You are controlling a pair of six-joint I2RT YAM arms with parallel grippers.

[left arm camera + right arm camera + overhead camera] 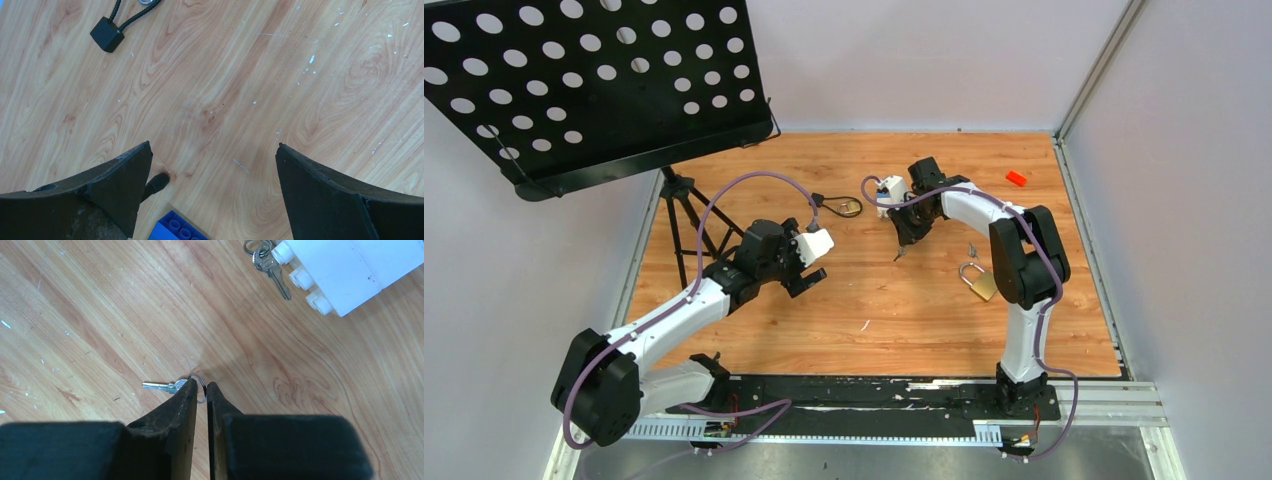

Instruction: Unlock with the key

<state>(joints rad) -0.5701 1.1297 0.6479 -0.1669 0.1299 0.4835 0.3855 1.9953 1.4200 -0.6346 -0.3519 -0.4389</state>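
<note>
Right gripper point(200, 392) reaches for the key point(161, 386) by its ring, well apart from the white block point(345, 270). Left gripper point(214, 160) stands spread wide.

Small silver key point(161, 386) lies flat on the wood, ring attached

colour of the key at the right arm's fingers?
Dull silver-grey metal key; it shows best in the right wrist view.
</note>
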